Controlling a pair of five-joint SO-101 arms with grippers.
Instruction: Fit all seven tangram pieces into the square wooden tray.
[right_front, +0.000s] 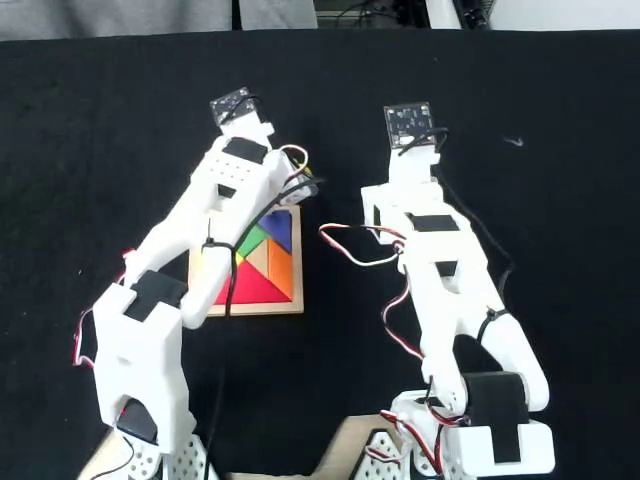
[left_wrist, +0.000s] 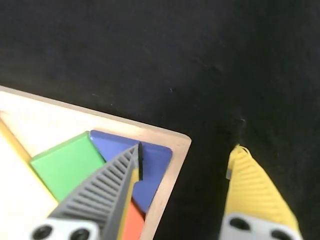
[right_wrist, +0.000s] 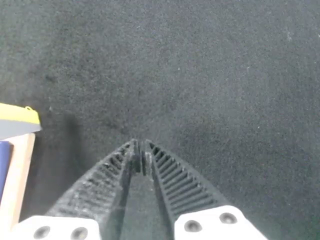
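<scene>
**High view:** your left arm (right_front: 220, 210) lies across the square wooden tray (right_front: 260, 308), hiding some of the coloured pieces (right_front: 278, 262).

**Left wrist view:** the left gripper (left_wrist: 189, 148) gapes empty. Its grey finger (left_wrist: 107, 190) is over the blue piece (left_wrist: 152, 160), and its yellow finger (left_wrist: 250, 185) is outside the tray, over the black cloth (left_wrist: 200, 60).

**Right wrist view:** the right gripper (right_wrist: 140, 146) is pinched closed on nothing, with the tray apart, beside its fingers.

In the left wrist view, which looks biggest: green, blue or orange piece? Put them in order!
Largest, about alike: green piece and blue piece; a finger of the left end effector hides part of the blue, so I won't rank them.
Smallest: orange piece, a sliver.
</scene>
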